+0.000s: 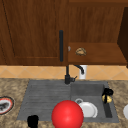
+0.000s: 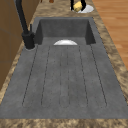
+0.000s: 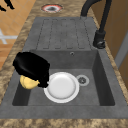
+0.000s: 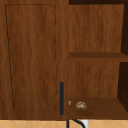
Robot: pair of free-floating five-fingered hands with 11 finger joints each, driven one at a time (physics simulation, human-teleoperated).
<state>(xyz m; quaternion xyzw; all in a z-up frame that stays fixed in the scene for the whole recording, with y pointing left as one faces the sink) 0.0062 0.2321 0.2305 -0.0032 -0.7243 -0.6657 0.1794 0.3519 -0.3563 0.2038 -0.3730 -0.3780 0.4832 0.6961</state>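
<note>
right hand curled around a yellow sponge, over the right edge of the sink basin, beside a white plate. left hand at the sink's front-left edge; finger state cannot be told. red ball in foreground.

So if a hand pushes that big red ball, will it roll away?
No. The red ball looks perfectly round, but it lies on no surface, so a nudge would not send it rolling. It is nearer the camera than the sink's front edge. Its smooth surface may be slippery.
</note>
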